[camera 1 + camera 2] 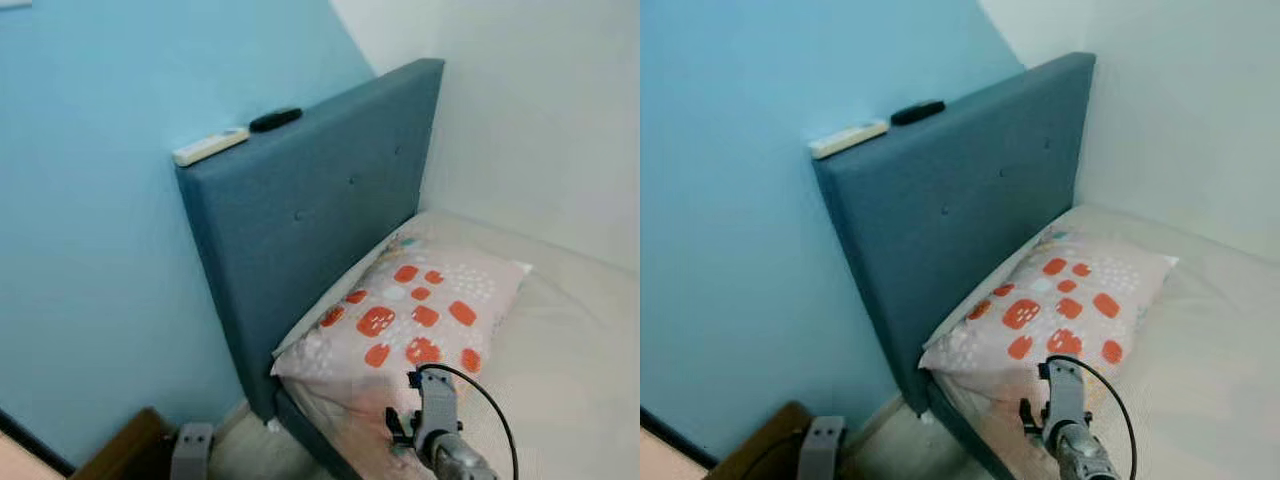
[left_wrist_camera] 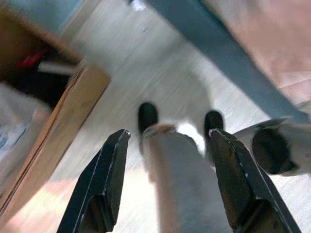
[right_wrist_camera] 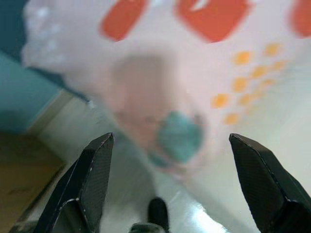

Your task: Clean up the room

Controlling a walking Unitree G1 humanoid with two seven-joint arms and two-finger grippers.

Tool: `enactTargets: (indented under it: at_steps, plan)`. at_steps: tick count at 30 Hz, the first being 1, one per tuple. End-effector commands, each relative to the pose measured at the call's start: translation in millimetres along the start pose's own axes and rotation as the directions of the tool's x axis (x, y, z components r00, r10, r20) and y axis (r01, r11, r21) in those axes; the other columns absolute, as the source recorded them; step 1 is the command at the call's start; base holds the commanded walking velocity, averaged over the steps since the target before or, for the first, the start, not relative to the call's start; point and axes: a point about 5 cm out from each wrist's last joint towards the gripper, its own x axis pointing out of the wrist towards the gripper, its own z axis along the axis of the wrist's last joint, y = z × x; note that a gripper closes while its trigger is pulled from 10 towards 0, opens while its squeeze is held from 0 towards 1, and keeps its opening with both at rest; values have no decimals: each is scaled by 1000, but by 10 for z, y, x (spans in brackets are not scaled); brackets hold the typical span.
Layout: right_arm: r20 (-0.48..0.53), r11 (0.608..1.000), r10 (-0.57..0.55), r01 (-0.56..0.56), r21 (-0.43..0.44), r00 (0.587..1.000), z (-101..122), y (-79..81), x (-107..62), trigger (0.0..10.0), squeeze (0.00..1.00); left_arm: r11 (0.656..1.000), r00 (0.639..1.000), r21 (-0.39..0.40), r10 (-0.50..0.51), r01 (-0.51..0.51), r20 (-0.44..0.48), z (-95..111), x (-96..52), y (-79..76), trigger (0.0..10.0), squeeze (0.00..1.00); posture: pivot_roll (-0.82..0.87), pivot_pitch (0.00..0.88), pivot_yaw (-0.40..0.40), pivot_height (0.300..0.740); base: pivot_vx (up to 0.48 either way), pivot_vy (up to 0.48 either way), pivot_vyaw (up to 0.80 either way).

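Plainly, the right tool (image 3: pixel 167 182) hung wide open and empty just short of the pillow (image 1: pixel 420 315) lying ahead on the bed (image 1: pixel 570 370), nearer than the open, empty left tool (image 2: pixel 167 179).

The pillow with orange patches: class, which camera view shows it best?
The left eye view: the whole pillow lies sharp against the headboard. The right eye view shows nearly the same. The right wrist view gives a blurred close-up between the open right tool.
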Motion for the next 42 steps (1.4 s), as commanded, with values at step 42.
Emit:
enactTargets:
  at_steps: [42]
  plan:
    - [-2, 986, 130, -130, -101, 991, 5, 171, 8, 10000, 0, 999, 1000, 17, 29, -28, -8, 0, -6, 40, 10000, 0, -29, 0, 3, 729, 0, -74, 367]
